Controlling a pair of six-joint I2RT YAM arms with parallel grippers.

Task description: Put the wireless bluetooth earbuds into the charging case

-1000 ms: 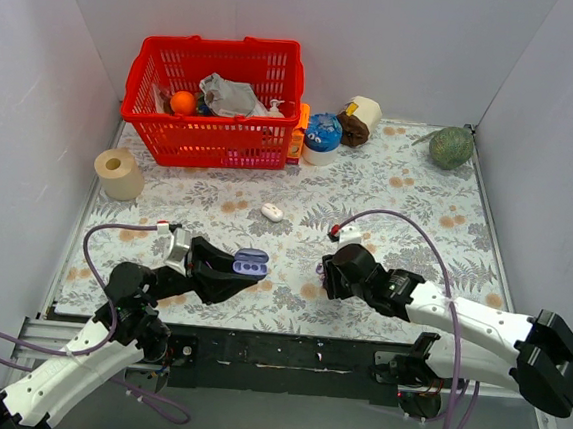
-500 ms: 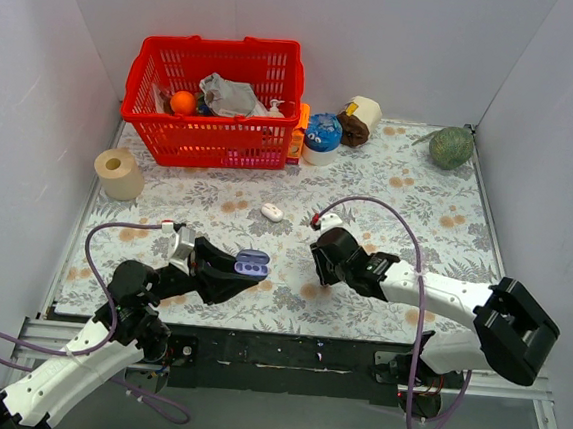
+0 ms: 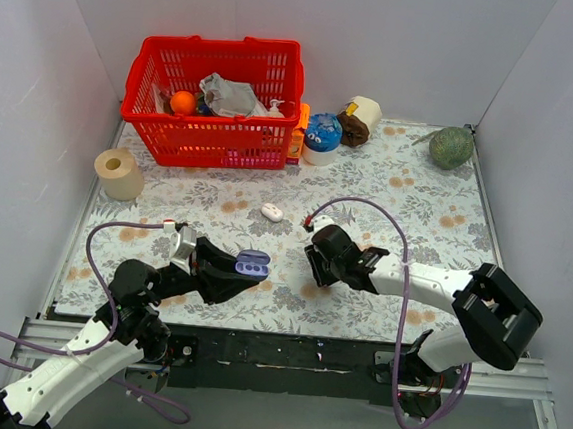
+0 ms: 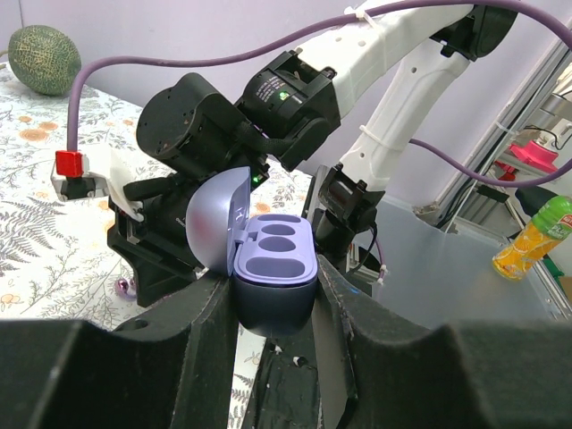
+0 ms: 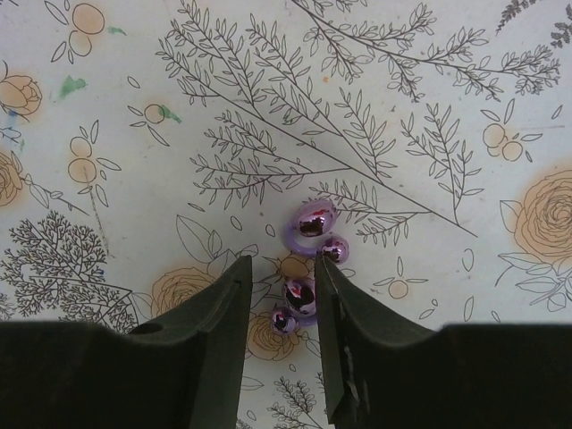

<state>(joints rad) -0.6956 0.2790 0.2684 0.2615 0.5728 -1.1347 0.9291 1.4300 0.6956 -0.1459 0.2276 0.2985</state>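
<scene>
Two earbuds (image 5: 313, 222) lie loose, right jaws part-open astride one; left jaws clamp one open case (image 4: 273, 273)

Right pincer (image 5: 281, 268) now further left along the table, nearer the charging case (image 4: 273, 268), its elbow closer in.

A pale lavender, pebble-shaped charging case (image 4: 275, 259) sits pinched between the fingers of the left claw (image 4: 273, 290), held clear of the floral bench (image 5: 134, 134). Its domed lid is swung open and both oval wells are empty. Two tiny glossy purple earbuds (image 5: 313, 221) lie close together on the bench, the nearer bud (image 5: 298, 295) between the parted fingertips of the right claw (image 5: 281, 268), the farther just beyond them.
</scene>
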